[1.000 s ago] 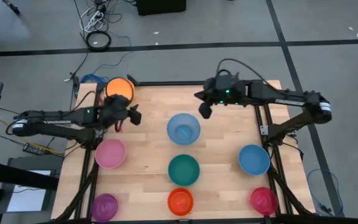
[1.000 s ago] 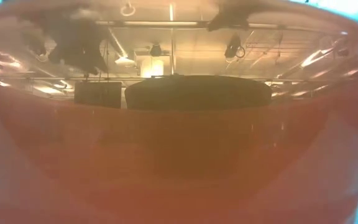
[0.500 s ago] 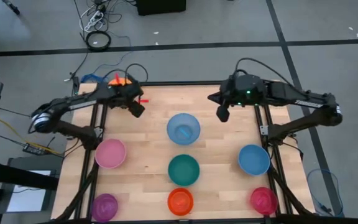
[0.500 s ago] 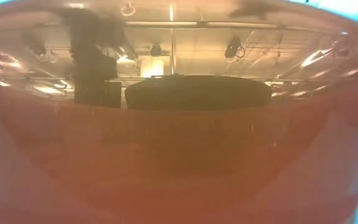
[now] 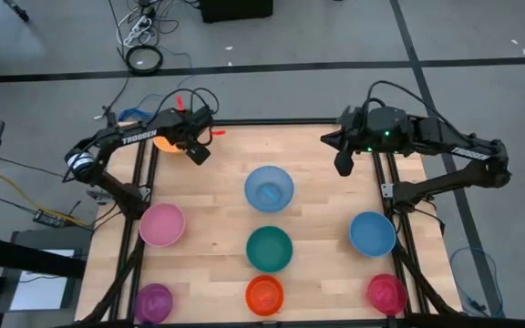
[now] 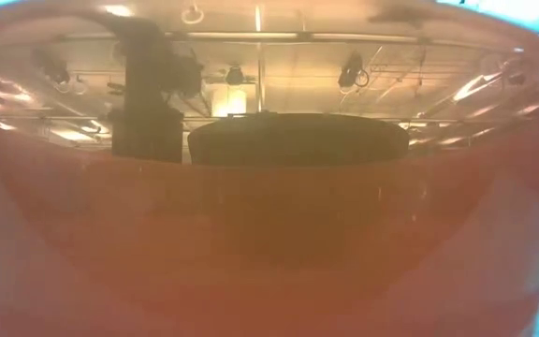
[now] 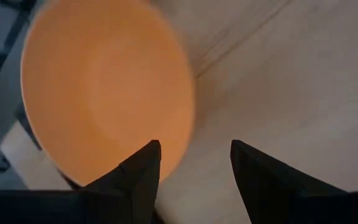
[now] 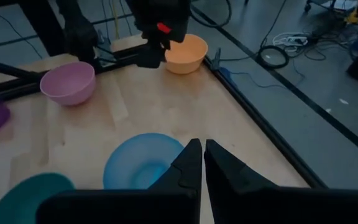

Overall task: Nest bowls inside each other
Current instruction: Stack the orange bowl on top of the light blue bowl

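Observation:
An orange bowl [image 7: 104, 87] stands at the table's far left corner, half hidden under my left arm in the high view [image 5: 162, 141]. My left gripper [image 7: 194, 155] hangs open above its rim on the table's inner side, pointing steeply down, touching nothing [image 5: 197, 151]. My right gripper [image 5: 343, 164] hovers shut near the far right, raised well off the table [image 8: 201, 148]. A light blue bowl [image 5: 269, 189], teal bowl [image 5: 270, 248], red-orange bowl [image 5: 264, 294], pink bowl [image 5: 161, 224], purple bowl [image 5: 153, 302], blue bowl [image 5: 373, 233] and magenta-red bowl [image 5: 386, 292] each stand singly on the wood.
The red-orange bowl's wall [image 6: 269, 234] fills the low view, standing right in front of that camera. A black frame [image 5: 386, 187] runs along the table's sides. Cables [image 5: 144, 55] lie on the floor beyond the far edge. Bare wood lies between the bowls.
My left arm has swung over the orange bowl; its gripper has gone a little toward the far edge and tipped steeply down, still open. My right gripper has gone toward the table's right edge, away from the light blue bowl, rising a little and staying shut.

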Robot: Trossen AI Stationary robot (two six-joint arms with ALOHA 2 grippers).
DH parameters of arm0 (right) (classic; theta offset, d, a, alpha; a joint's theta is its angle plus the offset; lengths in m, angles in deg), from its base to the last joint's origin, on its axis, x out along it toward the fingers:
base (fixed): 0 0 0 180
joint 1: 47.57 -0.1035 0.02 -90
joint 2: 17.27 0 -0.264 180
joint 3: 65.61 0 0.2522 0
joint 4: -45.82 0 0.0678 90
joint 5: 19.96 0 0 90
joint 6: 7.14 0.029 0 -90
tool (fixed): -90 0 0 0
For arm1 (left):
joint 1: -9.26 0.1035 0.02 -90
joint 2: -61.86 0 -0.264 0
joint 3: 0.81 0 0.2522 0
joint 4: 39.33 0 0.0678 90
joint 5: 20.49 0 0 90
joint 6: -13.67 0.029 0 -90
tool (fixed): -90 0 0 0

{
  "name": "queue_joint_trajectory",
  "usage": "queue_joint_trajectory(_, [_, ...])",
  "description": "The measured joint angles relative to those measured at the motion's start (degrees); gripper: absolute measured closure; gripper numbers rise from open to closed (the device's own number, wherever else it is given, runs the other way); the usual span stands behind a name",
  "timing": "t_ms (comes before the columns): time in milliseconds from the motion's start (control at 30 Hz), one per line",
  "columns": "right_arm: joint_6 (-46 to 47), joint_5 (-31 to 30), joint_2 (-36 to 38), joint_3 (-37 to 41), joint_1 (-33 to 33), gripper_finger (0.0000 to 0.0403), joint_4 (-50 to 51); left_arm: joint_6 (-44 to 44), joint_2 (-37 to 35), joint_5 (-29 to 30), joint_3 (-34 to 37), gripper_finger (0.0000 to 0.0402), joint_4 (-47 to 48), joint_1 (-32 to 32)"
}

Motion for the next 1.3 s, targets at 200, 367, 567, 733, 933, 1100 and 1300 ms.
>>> queue_joint_trajectory(200, [0.45, 0.01, -0.04, 0.0, -0.33, 0.0391, 0.5, 1.45, 2.5, -2.56, 0.05, 0.0197, 0.67, 2.54])
queue_joint_trajectory(367, [0.48, 0.02, -0.07, 0.0, -0.33, 0.0391, 0.5, 2.42, 4.08, -4.48, 0.05, 0.0197, -0.13, 2.83])
queue_joint_trajectory(567, [0.63, 0.02, -0.07, 0.0, -0.33, 0.0391, 0.51, 2.81, 7.57, -4.75, 0.07, 0.0197, -3.26, 2.99])
queue_joint_trajectory(733, [0.9, 0.04, -0.07, 0.0, -0.5, 0.0391, 0.5, 2.81, 10.32, -4.75, 0.09, 0.0199, -4.74, 2.99])
queue_joint_trajectory(933, [0.82, 0.04, -0.07, 0.0, -0.5, 0.0391, 0.5, 2.65, 12.81, -5.27, 0.14, 0.0257, -4.47, 3.34])
queue_joint_trajectory(1100, [0.77, -0.71, -0.07, 0.0, -0.48, 0.0391, 0.5, 2.42, 12.81, -5.71, 0.15, 0.0373, -4.05, 3.34])
queue_joint_trajectory(1300, [0.67, -1.32, -0.07, 0.0, -0.48, 0.0391, 0.48, 1.66, 12.78, -6.23, -1.11, 0.0394, 0.79, 2.29])
